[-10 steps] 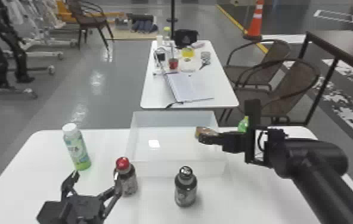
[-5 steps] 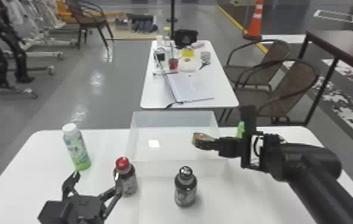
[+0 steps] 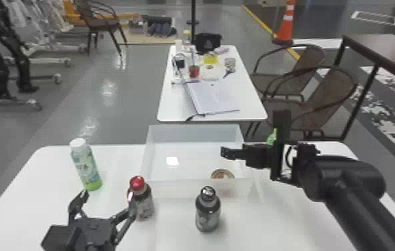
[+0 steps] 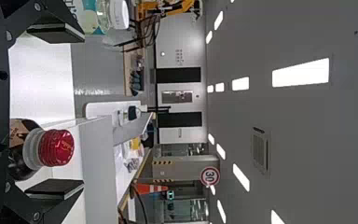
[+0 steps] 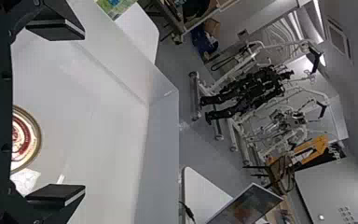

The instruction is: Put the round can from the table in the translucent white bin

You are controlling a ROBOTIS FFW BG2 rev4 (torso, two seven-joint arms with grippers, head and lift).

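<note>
The round can (image 3: pixel 222 174) lies in the translucent white bin (image 3: pixel 193 133), near the corner toward the robot's right side and body, round face up; resting flat like that, it should sit steadily, and the bin's floor carries it with no grip needed. The right gripper (image 5: pixel 80 114) is over the bin's right side, fingers spread wide with nothing between the pads, which fits a can let go; the can is apart from the fingertips, lower and nearer the robot's body; I judge the placing done, with only a clear lift away left, minding the bin's wall.

Outside the bin, the dark-capped bottle (image 3: pixel 208 213) stands before its near wall; the red-capped bottle (image 3: pixel 143 203) is by its near left corner, the parked left gripper (image 3: pixel 108 197) beside it, wide and empty; the white-capped green bottle (image 3: pixel 86 167) stands left of the bin.
</note>
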